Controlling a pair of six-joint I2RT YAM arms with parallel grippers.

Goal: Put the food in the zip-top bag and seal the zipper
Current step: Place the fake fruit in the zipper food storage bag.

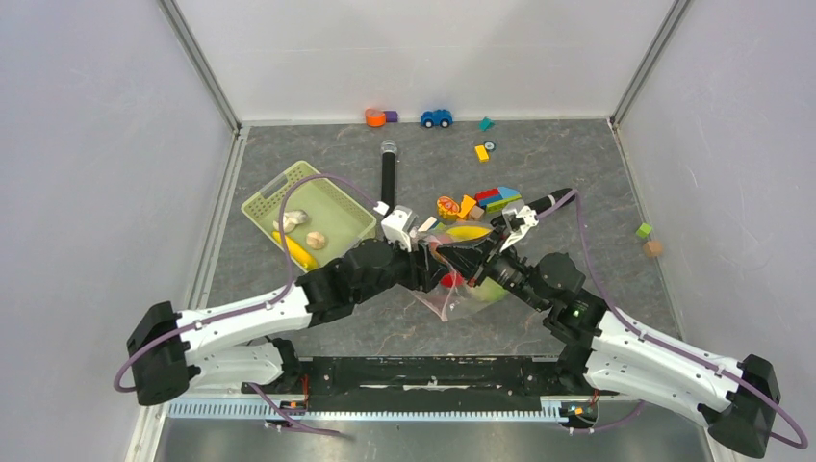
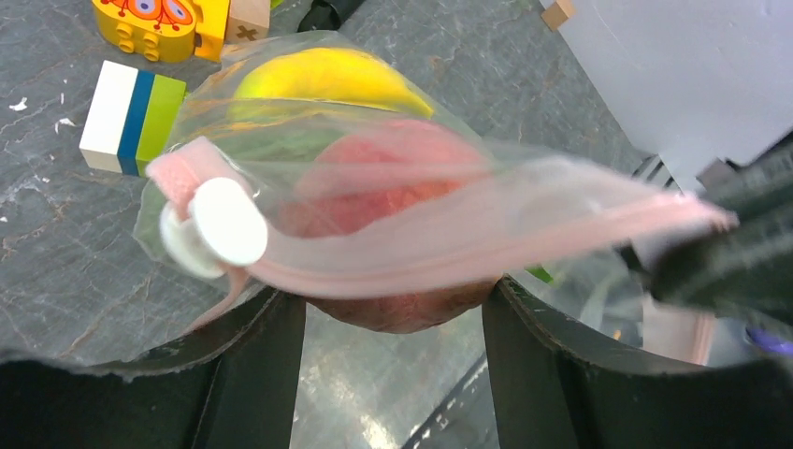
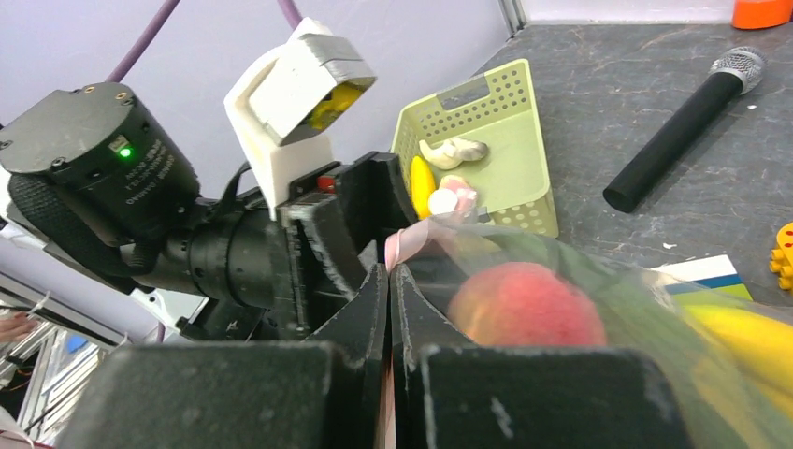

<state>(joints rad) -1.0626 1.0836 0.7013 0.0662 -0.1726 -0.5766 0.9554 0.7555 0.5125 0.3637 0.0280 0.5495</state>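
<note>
The bag (image 1: 445,294) is between my arms over the counter (image 1: 366,327). It is thin, soft and slippery, and weighted by fruit (image 2: 374,178). My right pincer (image 3: 389,281) is clamped on the end of the zipper (image 2: 449,262). My left pincer (image 2: 388,309) holds a round, reddish fruit at the bag's mouth. I judge the stiffer strip the only sound hold.

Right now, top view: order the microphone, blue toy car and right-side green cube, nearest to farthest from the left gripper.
From left gripper:
1. microphone, just behind-left
2. blue toy car, back wall
3. green cube, far right
</note>
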